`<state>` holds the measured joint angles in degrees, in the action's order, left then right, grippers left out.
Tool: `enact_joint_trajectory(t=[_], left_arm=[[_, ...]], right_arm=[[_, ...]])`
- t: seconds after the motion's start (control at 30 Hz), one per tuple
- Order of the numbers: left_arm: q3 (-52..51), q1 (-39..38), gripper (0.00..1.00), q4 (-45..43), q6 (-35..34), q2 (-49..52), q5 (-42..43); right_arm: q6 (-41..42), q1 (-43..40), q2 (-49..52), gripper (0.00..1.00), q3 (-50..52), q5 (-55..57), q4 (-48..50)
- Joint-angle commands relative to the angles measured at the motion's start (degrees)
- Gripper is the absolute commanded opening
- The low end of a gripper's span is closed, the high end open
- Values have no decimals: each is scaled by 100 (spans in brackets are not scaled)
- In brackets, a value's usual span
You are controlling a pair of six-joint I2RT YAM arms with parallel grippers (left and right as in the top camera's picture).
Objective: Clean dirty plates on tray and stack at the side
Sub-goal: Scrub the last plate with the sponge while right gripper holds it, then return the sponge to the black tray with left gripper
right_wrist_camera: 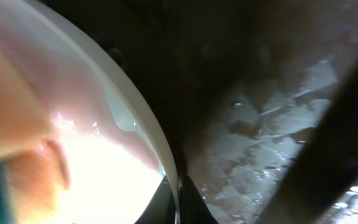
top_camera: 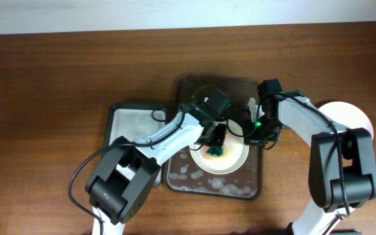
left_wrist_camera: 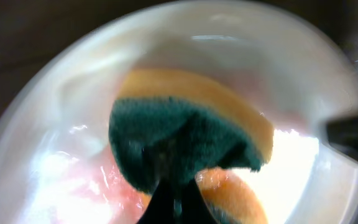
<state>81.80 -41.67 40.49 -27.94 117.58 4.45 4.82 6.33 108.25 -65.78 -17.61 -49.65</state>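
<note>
Plate, white and glossy, lies in the wet dark tray; both my arms bend in over it.
Left wrist: left jaws pinch the coarse green-yellow sponge against the soapy bowl.
Right wrist: right jaws clamp the thin rim.

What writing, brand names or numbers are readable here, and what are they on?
None. No writing shows on the sponge, the white plate, the brown tray or the grey tray. Both wrist views are too blurred for fine print.
</note>
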Motion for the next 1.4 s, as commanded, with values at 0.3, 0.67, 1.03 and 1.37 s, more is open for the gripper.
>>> enact_joint_trajectory(t=[0.3,0.67,1.03,1.37], left_arm=[[918,129,0,1858,-57,232,-2420],[1095,861,0,2953,15,-2127,-1499],[-1434,2793,10,1314,1163,-2573,-501],[-1591,3226,46,1095,1611,-3412,595]], right_arm=[[-9,-74,87,4,24,201,-35],[0,37,-1119,4,24,457,-291],[1659,2190,-3289,4,24,4365,-811],[2116,4325,-3936,4,24,6662,-1513]])
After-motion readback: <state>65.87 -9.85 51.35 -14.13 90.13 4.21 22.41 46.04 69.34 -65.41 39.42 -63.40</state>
